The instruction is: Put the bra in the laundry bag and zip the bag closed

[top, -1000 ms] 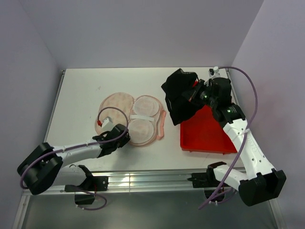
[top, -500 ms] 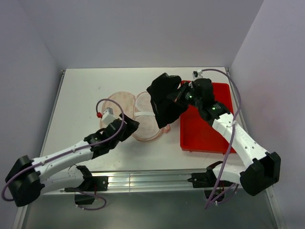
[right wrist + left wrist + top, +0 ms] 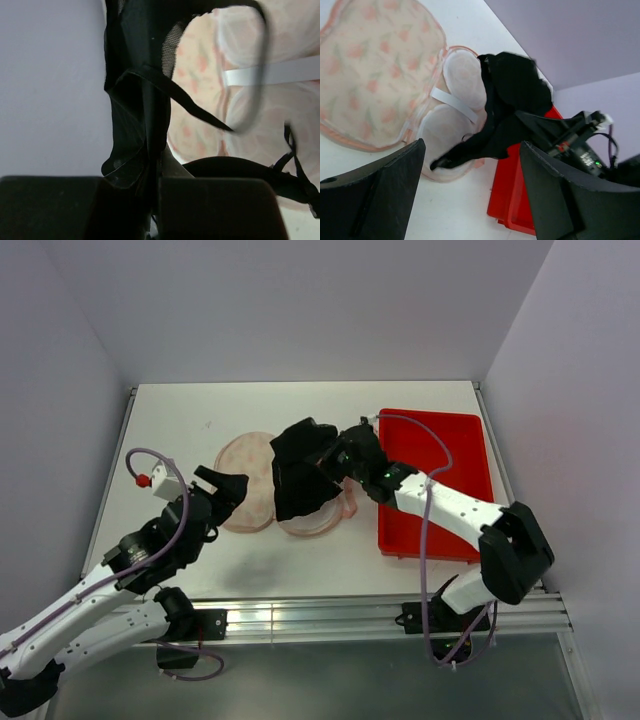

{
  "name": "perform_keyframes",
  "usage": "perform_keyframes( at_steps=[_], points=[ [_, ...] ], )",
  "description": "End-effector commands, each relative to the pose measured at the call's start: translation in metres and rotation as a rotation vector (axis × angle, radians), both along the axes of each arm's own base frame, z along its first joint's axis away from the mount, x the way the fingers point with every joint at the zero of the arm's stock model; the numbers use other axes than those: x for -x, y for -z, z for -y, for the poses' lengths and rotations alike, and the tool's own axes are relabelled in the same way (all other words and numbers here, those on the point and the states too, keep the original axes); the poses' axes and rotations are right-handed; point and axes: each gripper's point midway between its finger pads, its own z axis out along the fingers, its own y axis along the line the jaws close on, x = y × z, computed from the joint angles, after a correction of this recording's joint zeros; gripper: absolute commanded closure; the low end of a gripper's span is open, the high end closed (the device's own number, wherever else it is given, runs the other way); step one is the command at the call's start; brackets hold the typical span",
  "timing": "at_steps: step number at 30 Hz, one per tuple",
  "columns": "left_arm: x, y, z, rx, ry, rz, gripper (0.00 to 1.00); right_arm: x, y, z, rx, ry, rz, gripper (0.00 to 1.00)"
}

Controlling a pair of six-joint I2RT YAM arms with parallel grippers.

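Within the past second the right gripper [image 3: 338,456] has swung the bra [image 3: 300,468] leftward, away from the far corner of the red tray [image 3: 455,440] and out over the laundry bag [image 3: 243,452]. The left gripper [image 3: 222,484] has meanwhile drawn back from the bag's near edge.

From the near side, a metal rail [image 3: 320,615] runs along the front of the white table [image 3: 170,430], with both arm bases fixed to it. Just beyond, the left gripper hovers by the bag's near left side, its fingers [image 3: 370,200] spread wide and holding nothing. The bag lies opened flat, printed half to the left and white mesh cups [image 3: 462,75] to the right. The black bra hangs over those cups with its lower end down at the nearer one; whether it touches cannot be made out. The right gripper's fingers [image 3: 210,210] are clamped tight on the garment's fabric. The tray sits at the table's right, and pale lilac walls [image 3: 300,310] close in three sides.
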Motion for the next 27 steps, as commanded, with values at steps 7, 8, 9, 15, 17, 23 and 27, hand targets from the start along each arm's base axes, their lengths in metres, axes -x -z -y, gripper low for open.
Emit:
perform_keyframes(
  at_steps=[7, 8, 9, 15, 17, 23, 27],
  points=[
    [0.008, -0.012, -0.033, -0.112, -0.055, 0.033, 0.14, -0.044, 0.055, 0.0, -0.052, 0.229, -0.067, 1.0],
    [0.008, -0.012, -0.034, -0.116, -0.057, 0.034, 0.14, -0.047, 0.055, -0.002, -0.04, 0.22, -0.054, 1.0],
    [0.008, -0.011, -0.035, -0.119, -0.058, 0.031, 0.13, -0.049, 0.06, -0.003, -0.029, 0.217, -0.058, 1.0],
    [0.009, -0.004, -0.033, -0.123, -0.048, 0.023, 0.12, -0.056, 0.089, 0.002, 0.083, 0.219, -0.07, 1.0],
    [0.008, -0.004, -0.031, -0.121, -0.041, 0.026, 0.12, -0.059, 0.093, 0.008, 0.122, 0.223, -0.061, 1.0],
    [0.005, 0.0, -0.024, -0.137, -0.024, 0.016, 0.12, -0.075, 0.093, 0.017, 0.231, 0.19, -0.02, 0.88],
    [0.004, 0.003, -0.02, -0.141, -0.013, 0.011, 0.12, -0.076, 0.099, 0.022, 0.282, 0.191, -0.025, 0.8]
  ],
)
